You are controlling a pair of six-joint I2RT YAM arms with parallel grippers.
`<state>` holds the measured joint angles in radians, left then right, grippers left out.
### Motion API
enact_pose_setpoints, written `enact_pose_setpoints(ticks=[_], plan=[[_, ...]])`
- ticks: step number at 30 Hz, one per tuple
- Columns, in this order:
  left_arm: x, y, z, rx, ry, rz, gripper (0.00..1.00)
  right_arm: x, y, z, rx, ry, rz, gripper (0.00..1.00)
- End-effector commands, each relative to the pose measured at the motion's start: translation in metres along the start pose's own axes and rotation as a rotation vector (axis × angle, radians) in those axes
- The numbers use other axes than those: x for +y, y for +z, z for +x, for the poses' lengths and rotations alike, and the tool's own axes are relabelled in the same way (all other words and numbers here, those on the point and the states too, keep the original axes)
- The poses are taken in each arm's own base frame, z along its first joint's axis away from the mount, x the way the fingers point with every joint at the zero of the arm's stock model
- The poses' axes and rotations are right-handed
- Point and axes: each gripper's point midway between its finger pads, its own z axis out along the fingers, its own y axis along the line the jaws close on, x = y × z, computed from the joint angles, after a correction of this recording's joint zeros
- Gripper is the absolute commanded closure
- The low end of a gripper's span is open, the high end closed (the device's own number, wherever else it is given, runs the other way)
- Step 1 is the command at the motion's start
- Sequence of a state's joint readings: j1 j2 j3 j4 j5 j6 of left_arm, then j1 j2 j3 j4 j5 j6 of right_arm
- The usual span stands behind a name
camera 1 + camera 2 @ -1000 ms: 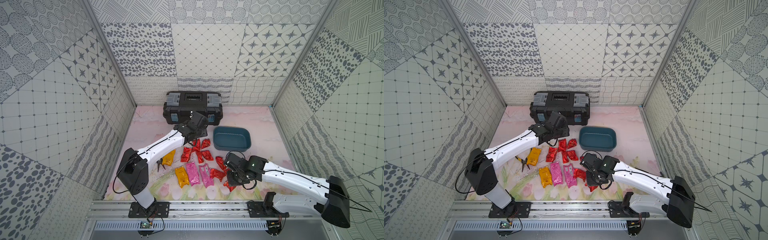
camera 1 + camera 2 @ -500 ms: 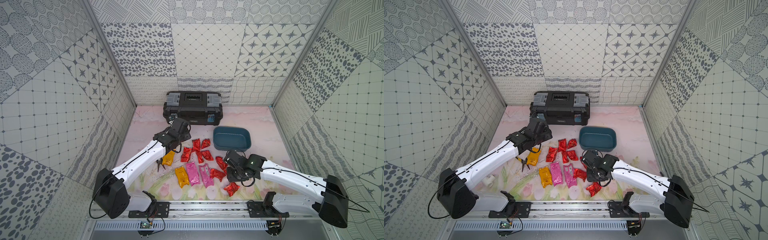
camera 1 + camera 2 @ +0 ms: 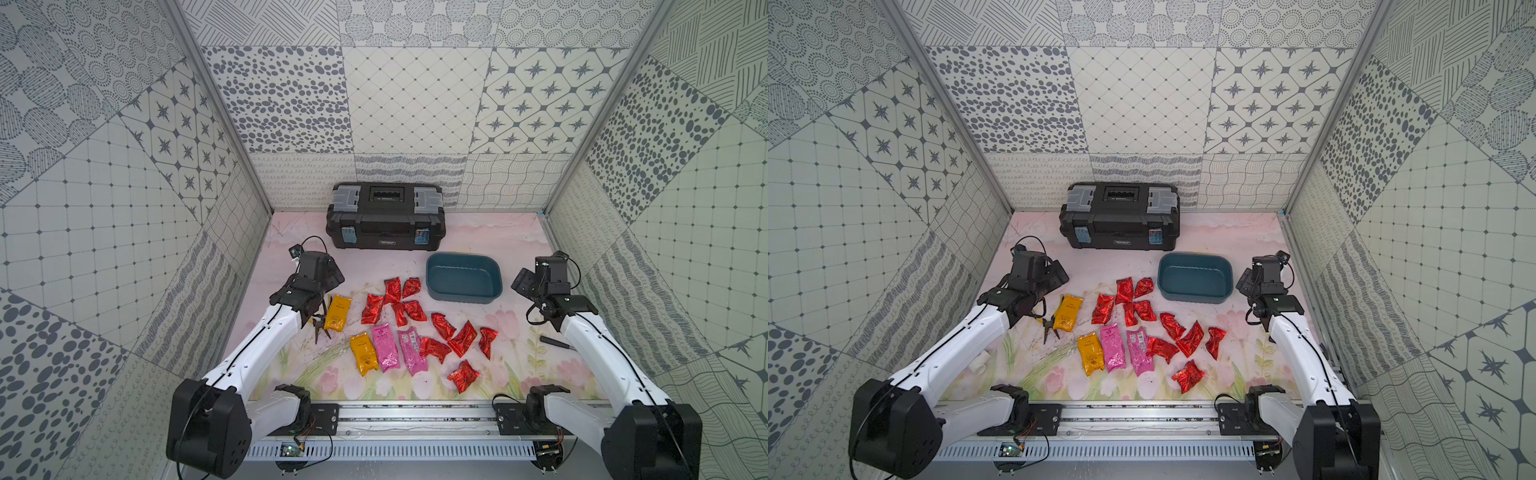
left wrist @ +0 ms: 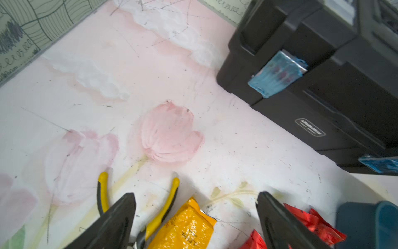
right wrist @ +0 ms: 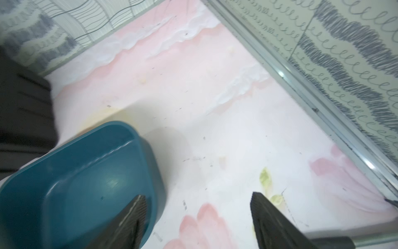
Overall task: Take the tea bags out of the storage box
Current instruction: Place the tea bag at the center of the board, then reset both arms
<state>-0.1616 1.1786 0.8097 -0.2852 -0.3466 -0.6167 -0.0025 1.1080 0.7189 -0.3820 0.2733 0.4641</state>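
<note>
1. Looking into the storage box, I see only its bare teal bottom, and both top views agree on this.
2. The tea bags all lie on the flowered mat, outside the storage box. They are on its side toward the rail and toward the left arm.
3. Five red packets make a cluster just beside the box's corner. Five other red packets are scattered between the box's long front wall and the rail.
4. Two pink packets lie side by side, farther from the box than most of the red ones. One orange-yellow packet is just beside them.
5. The second orange-yellow packet is the farthest from the box. It is just beside the yellow-handled pliers.
6. The left gripper has its jaws wide apart and nothing is between them. It hangs over the mat, well apart from the storage box, beyond the red cluster and near the pliers.
7. The right gripper is also spread wide and holds nothing. It is near the short end of the storage box, on the side away from the tea bags. In the top views it looks apart from the box wall.
8. The black toolbox stands behind the storage box, near the back wall.
</note>
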Motion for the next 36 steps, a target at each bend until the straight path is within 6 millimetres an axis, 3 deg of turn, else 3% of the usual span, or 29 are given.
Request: enact_pose_setpoints(ticks=[1, 6, 12, 17, 19, 28, 32, 36], plan=[[0.019, 0.011, -0.026, -0.097, 0.073, 0.015, 0.06, 0.027, 0.021, -0.034, -0.157, -0.105, -0.133, 0.16], [0.031, 0.024, -0.022, -0.118, 0.105, 0.024, 0.02, 0.060, 0.036, -0.032, -0.267, -0.247, -0.313, 0.15], [0.038, 0.041, -0.009, -0.112, 0.152, 0.023, 0.01, 0.067, 0.058, -0.017, -0.322, -0.302, -0.358, 0.15], [0.035, 0.050, 0.002, -0.140, 0.173, 0.070, 0.01, 0.087, 0.067, 0.000, -0.344, -0.363, -0.427, 0.16], [0.035, 0.053, 0.006, -0.153, 0.188, 0.089, 0.01, 0.089, 0.067, 0.011, -0.371, -0.390, -0.434, 0.16], [0.016, 0.070, 0.016, -0.280, 0.313, 0.210, 0.01, 0.082, 0.069, 0.009, -0.371, -0.359, -0.421, 0.02], [0.005, 0.087, 0.033, -0.268, 0.361, 0.275, 0.01, 0.082, 0.069, 0.009, -0.371, -0.354, -0.425, 0.01], [0.002, 0.090, 0.032, -0.285, 0.396, 0.244, 0.02, 0.082, 0.068, 0.009, -0.371, -0.353, -0.428, 0.01]])
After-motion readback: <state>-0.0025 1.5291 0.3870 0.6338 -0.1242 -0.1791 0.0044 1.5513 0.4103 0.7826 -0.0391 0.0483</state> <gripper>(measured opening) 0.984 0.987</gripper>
